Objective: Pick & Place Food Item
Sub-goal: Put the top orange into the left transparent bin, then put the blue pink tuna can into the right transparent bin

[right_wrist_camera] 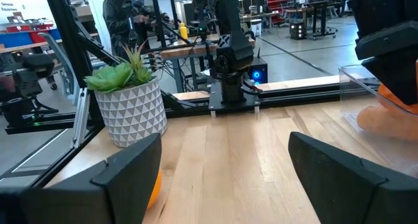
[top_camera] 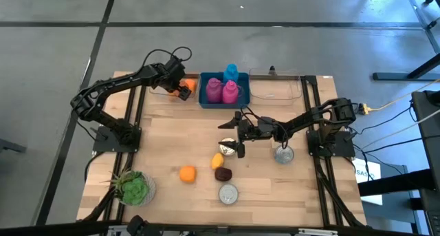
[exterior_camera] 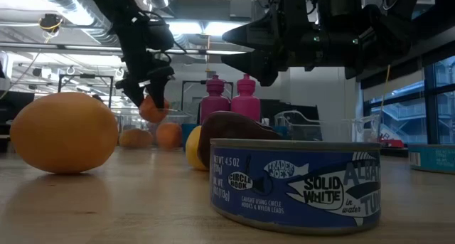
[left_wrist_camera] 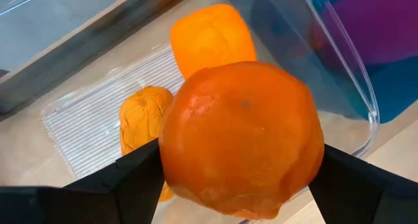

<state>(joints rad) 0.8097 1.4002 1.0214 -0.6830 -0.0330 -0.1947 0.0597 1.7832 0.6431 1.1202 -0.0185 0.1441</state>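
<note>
An orange fruit (left_wrist_camera: 241, 132) sits between the fingers of my left gripper (top_camera: 183, 90) at the far left of the table, just above a clear tray (left_wrist_camera: 85, 119). Two more orange food items (left_wrist_camera: 212, 38) (left_wrist_camera: 140, 119) lie in that tray. My right gripper (top_camera: 228, 135) hangs open and level over the table's middle, pointing toward the left edge, with nothing between its fingers (right_wrist_camera: 124, 172). On the wood below and in front of it lie an orange (top_camera: 188, 173), a yellow item (top_camera: 217, 160) and a dark brown item (top_camera: 223, 173). My left gripper pinches the orange fruit by two opposite sides (left_wrist_camera: 171, 152) between its two fingers (left_wrist_camera: 130, 178). The fingers slant steeply down from above. The fruit is lifted clear (exterior_camera: 153, 109) and hangs over the clear tray's ribbed floor without touching the items in it.
A blue bin (top_camera: 206, 98) with pink and blue bottles stands right beside the tray. A second clear container (top_camera: 275, 88) is at the far right. Two cans (top_camera: 228, 193) (top_camera: 284, 154) and a potted plant (top_camera: 134, 186) stand on the near half.
</note>
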